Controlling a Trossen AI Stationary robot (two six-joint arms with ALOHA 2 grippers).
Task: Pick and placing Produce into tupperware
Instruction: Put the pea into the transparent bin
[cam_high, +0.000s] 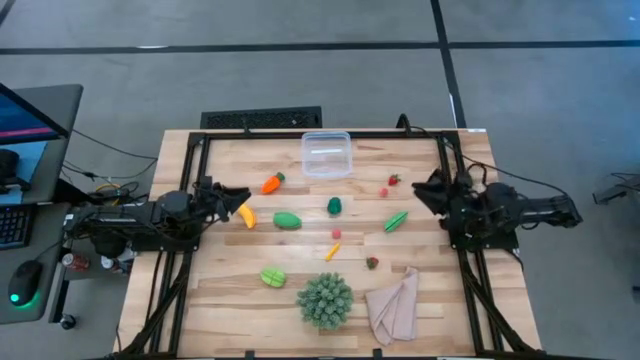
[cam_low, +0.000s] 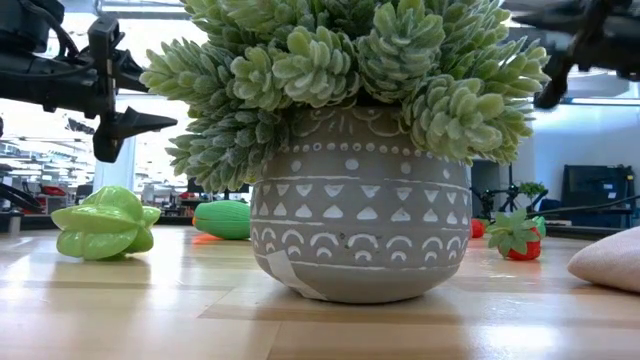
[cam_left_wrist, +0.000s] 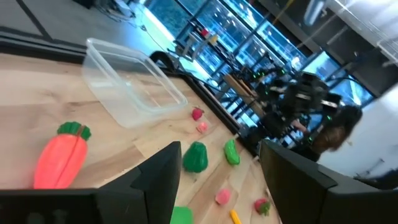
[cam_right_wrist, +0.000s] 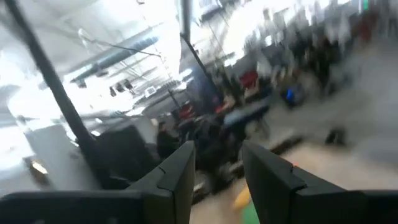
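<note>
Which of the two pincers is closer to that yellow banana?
The left. The left pincer sits right beside the banana, at the table's left edge; the right pincer is across the table.

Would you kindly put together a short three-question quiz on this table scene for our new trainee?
1. True or false: the tupperware already holds produce.
2. Which piece lies nearest the left gripper? A) banana B) starfruit C) strawberry
3. What lies just beside the potted plant, on the right arm's side?

Key
1. False: it is empty.
2. A, the banana, just by its fingers.
3. The beige cloth.
</note>
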